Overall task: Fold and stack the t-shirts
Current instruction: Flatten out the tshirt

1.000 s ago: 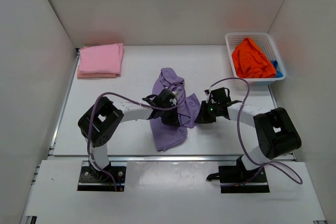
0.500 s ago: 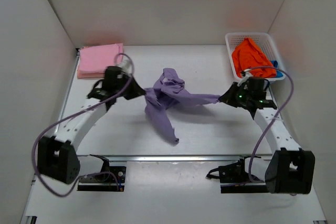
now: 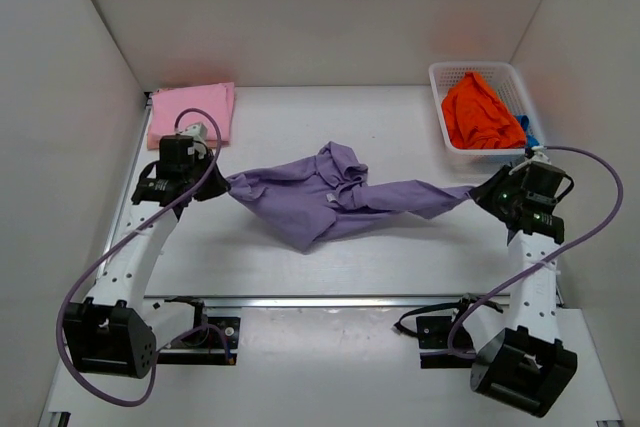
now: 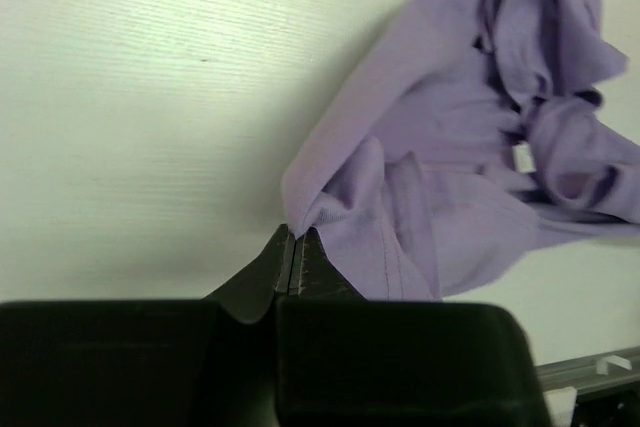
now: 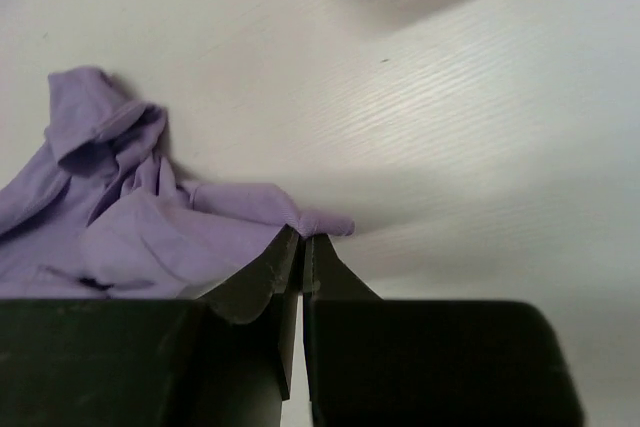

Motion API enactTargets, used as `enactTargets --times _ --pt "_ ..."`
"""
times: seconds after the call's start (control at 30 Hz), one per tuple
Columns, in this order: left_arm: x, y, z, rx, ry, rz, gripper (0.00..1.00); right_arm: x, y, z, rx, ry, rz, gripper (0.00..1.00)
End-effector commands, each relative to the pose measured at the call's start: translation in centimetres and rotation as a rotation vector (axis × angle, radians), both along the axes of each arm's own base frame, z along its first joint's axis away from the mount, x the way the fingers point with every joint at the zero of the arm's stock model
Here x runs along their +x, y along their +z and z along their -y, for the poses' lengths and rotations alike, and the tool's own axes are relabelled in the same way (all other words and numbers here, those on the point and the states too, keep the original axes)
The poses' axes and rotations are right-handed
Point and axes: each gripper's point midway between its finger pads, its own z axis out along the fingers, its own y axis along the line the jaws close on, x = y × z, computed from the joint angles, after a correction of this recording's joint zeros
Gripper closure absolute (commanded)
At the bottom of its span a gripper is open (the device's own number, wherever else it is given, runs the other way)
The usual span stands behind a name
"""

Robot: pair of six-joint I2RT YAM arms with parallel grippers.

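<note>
Now that our arms have swung apart, the lavender t-shirt [image 3: 330, 205], bunched a second ago, sags stretched over the table [image 3: 400, 132] between our left gripper [image 3: 220, 185] and right gripper [image 3: 474, 194], both clamped on its edges, ready for flattening

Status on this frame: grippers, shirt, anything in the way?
Both shut on the purple shirt: left gripper, right gripper. Shirt strung between them, middle bunched. Nothing in the way; pink shirt folded back left.
</note>
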Motion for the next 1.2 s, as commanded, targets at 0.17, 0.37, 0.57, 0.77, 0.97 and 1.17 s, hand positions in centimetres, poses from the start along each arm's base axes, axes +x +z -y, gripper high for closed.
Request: enactTargets --times 0.17,0.37,0.57,0.77,0.97,1.17 --pt "-1.5 -3.7 -3.5 0.186 0.036 -0.112 1.0 -1.1 -1.5 1.5 -0.103 -0.017 -0.135 1.0" --pt "-1.3 -3.6 -5.4 0.253 0.052 -0.142 0.27 -2.1 -6.0 -3.3 -0.095 0.187 -0.316 1.0" --pt "-1.7 -0.1 2.6 -0.033 -0.143 -0.046 0.2 -2.3 -6.9 -4.4 -0.037 0.212 -0.314 1.0" --pt "-4.3 -2.7 12.4 -0.148 -0.354 -0.151 0.13 -2.0 -7.3 -6.1 -0.012 0.254 -0.313 1.0" --pt "-5.3 -7.5 15.8 -0.227 -0.382 -0.242 0.02 -2.0 -7.7 -8.4 0.009 0.306 -0.309 0.99" --pt "-7.0 -12.7 16.2 -0.218 -0.426 -0.382 0.29 -2.0 -8.5 -9.7 0.017 0.344 -0.316 1.0"
